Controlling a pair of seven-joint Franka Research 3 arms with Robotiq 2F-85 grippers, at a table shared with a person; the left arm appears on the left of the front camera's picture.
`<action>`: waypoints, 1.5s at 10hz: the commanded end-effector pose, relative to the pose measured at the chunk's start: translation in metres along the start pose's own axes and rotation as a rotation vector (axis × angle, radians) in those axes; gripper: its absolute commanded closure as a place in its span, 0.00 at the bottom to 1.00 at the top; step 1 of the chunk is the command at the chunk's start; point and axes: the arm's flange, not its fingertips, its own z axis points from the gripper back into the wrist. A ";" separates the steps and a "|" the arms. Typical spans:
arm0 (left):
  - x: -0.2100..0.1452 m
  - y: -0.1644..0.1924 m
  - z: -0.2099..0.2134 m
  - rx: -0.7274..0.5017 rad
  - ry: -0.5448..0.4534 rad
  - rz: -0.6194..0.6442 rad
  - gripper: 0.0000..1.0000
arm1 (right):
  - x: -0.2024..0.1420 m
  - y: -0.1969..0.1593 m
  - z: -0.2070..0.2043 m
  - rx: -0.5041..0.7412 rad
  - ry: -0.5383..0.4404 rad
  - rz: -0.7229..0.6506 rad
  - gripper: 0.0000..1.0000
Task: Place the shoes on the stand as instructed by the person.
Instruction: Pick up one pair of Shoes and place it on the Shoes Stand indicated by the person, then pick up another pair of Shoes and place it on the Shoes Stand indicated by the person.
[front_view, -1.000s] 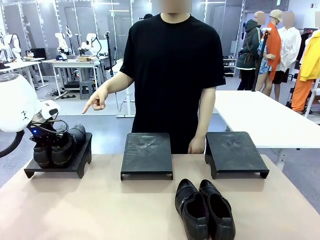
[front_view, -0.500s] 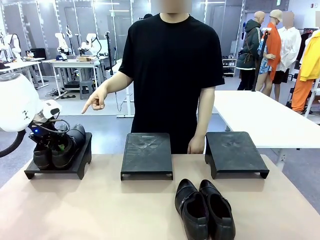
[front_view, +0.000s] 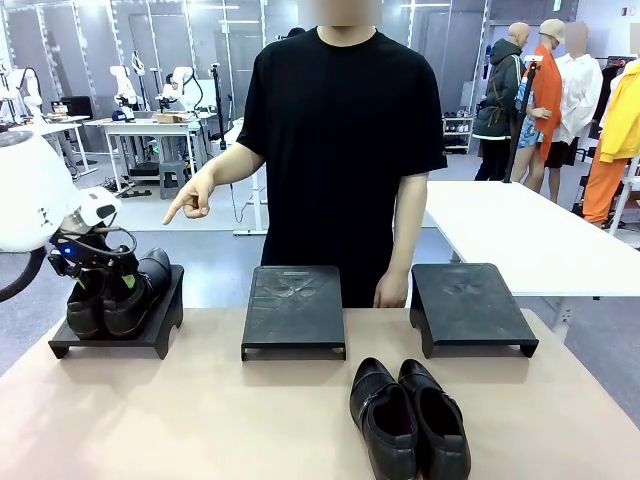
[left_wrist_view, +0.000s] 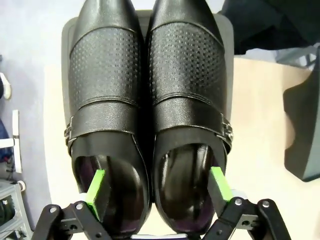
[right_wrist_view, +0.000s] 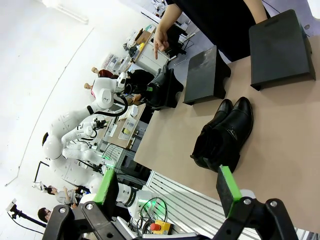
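Note:
One pair of black glossy shoes stands on the left stand, toes toward the person. My left gripper hovers over their heels, open. In the left wrist view its green pads hang one inside each shoe opening of this pair, straddling the two inner walls without squeezing them. The other pair of shoes lies on the table near the front edge. The person points a hand toward the left stand. My right gripper is open and empty, well above that second pair.
The middle stand and the right stand are bare. The person's other hand rests at the far table edge between them. A white table stands behind on the right.
My left gripper has opened and let go of the pair on the left stand. It has lifted slightly. The shoes stay put.

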 end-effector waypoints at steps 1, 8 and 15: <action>-0.002 0.002 0.025 -0.015 0.008 0.004 0.00 | 0.001 0.001 0.001 0.008 -0.005 0.020 0.00; 0.001 0.000 0.011 -0.001 -0.006 0.001 0.00 | 0.001 0.001 0.001 0.008 -0.005 0.020 0.00; -0.001 0.000 0.011 -0.002 0.012 0.004 0.00 | 0.001 0.001 0.001 0.008 -0.005 0.020 0.00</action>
